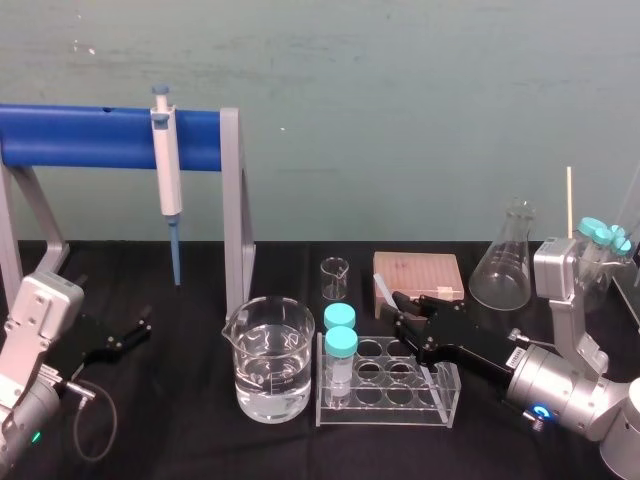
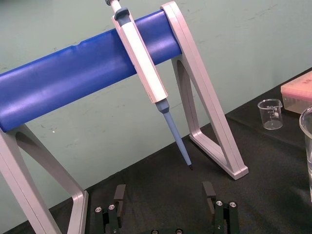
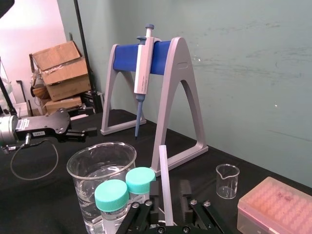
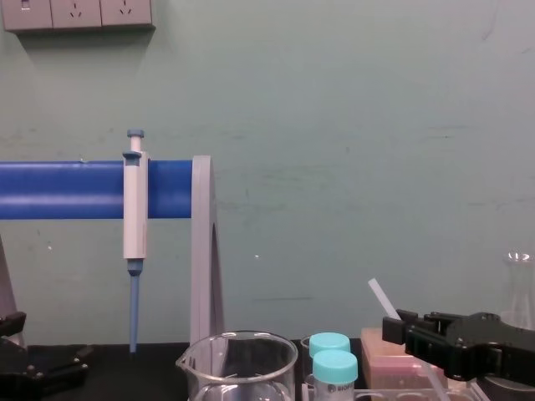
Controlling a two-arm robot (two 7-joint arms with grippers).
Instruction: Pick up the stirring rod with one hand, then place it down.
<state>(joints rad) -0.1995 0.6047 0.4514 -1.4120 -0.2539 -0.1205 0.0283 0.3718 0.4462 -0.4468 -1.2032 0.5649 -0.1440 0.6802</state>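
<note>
We see a white-and-blue pipette [image 1: 168, 170] hanging upright on a grey stand with a blue bar [image 1: 90, 137], its blue tip pointing down at the black table [image 1: 180, 420]. Near the right leg of the stand there is a large glass beaker [image 1: 268, 360], partly filled with clear water. Just beside it, on its right, is a clear tube rack [image 1: 390, 408] which holds two tubes with teal caps [image 1: 341, 343] at its left end. Behind the rack we find a small empty beaker [image 1: 335, 278], then a pink box [image 1: 418, 272], and further right a conical flask [image 1: 503, 260]. A green wall [image 1: 400, 100] stands behind all.
</note>
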